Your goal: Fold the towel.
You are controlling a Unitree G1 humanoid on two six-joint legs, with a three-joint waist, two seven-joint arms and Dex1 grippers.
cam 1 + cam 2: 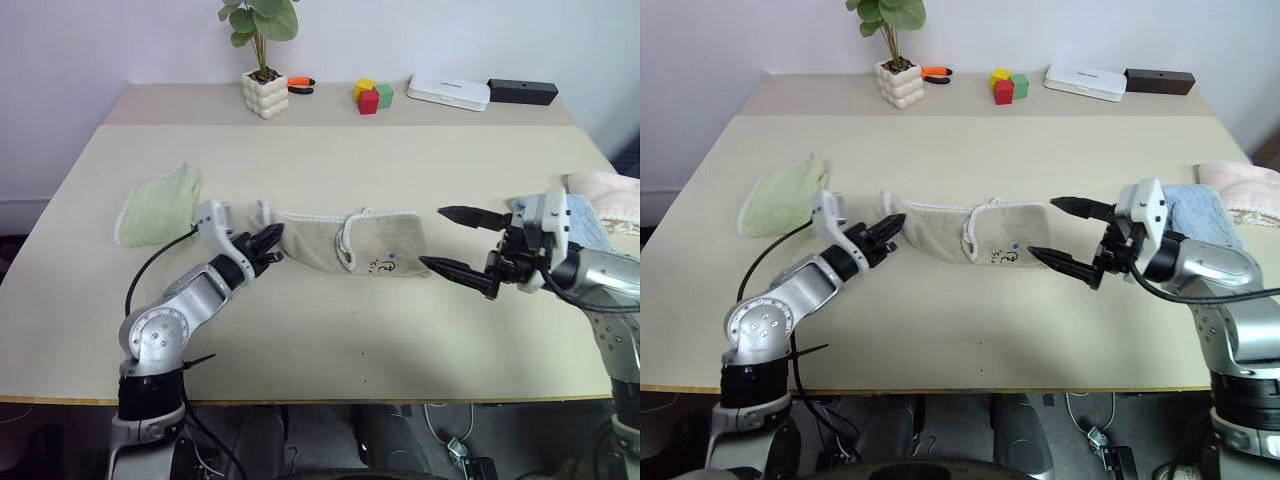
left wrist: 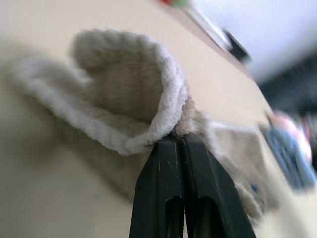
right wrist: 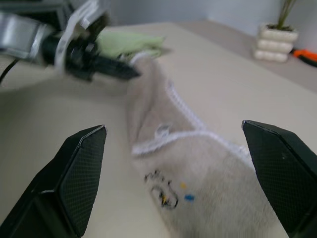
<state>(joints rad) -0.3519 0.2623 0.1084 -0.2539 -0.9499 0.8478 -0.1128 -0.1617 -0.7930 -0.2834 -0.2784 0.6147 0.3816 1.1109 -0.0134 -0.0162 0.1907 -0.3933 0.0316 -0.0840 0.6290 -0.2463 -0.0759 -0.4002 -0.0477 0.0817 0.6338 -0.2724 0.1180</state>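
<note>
left hand (image 1: 272, 246): I see it clamped on the towel's (image 1: 345, 240) left end, white edging pinched between the fingers (image 2: 171, 188).
right hand (image 1: 458, 240): spread wide, holding nothing, just beside the towel's right end.
towel: bunched lengthwise mid-table (image 1: 330, 330), between both hands, embroidered mark toward the right hand.

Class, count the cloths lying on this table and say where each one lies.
4: green cloth at left, towel in the middle, blue cloth and pink cloth at the right edge. More may be hidden.
</note>
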